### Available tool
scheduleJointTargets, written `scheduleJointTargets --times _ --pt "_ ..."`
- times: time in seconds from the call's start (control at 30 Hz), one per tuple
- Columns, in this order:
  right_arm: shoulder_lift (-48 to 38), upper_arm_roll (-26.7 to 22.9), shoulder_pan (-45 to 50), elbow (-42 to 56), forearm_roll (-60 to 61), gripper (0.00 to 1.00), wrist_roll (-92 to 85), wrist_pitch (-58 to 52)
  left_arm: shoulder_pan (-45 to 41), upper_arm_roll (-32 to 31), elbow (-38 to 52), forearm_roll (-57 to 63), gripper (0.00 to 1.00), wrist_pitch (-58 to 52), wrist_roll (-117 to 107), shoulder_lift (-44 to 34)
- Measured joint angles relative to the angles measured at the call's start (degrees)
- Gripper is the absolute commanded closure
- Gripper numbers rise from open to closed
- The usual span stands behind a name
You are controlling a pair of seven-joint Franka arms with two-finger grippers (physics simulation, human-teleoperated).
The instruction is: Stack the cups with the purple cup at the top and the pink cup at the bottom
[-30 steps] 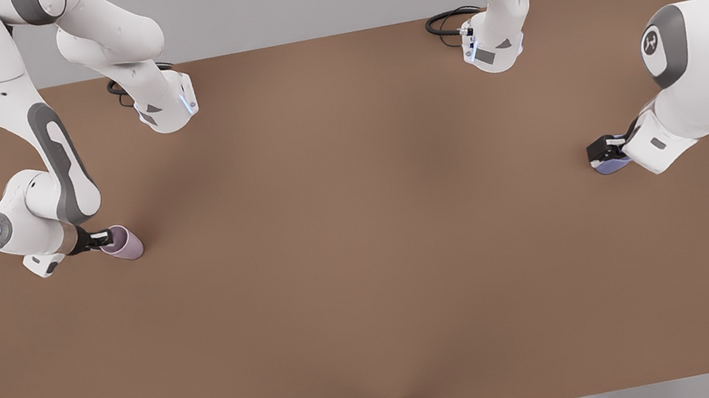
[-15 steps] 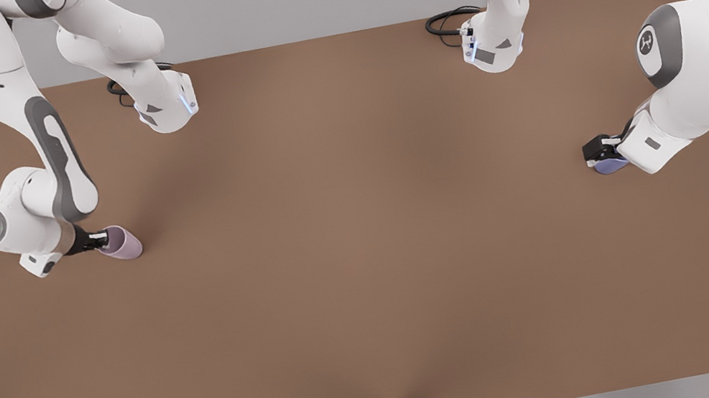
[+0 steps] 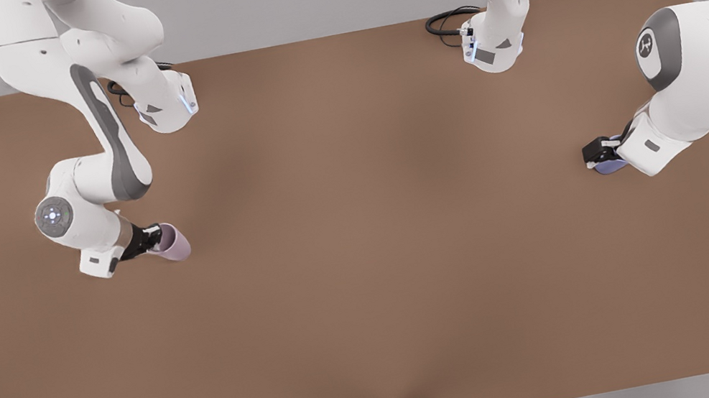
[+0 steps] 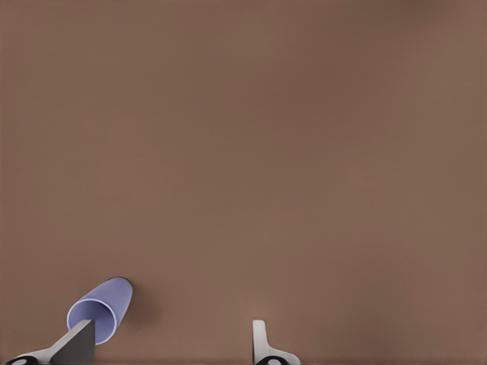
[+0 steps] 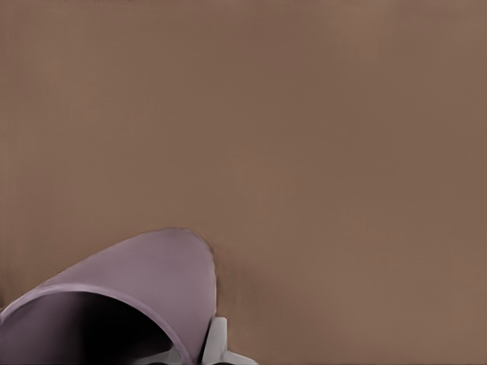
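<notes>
right gripper (image 3: 151, 239) clamped on pink cup (image 3: 173, 243), rim pinched, cup tilted off its tip, likely carrying it to be the base | left gripper (image 3: 600, 150) spread wide, purple cup (image 3: 611, 165) beside one finger, ungrasped

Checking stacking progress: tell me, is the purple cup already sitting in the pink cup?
No, the purple cup and pink cup sit at opposite sides of the table.

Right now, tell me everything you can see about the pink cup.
The pink cup is a small, matte, pale pink-mauve tumbler, tapered, with no handle. It is tilted, its open mouth toward the right gripper, whose fingers are closed on its rim. It sits toward the front view's left over the brown table, far from the purple cup. Whether its base touches the table I cannot tell.
</notes>
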Motion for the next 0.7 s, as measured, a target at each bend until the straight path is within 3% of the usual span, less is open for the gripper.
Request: scheduleJointTargets --times 0.6,0.7 --pt "10.69 0.82 24.41 16.55 1.62 0.79 25.17 -2.79 0.00 0.00 -0.05 0.06 0.00 -0.43 -0.03 -0.08" --pt "13.86 3.52 25.67 20.75 1.97 0.79 30.59 -3.02 0.09 0.88 -1.06 1.84 0.00 -0.18 0.00 0.05"
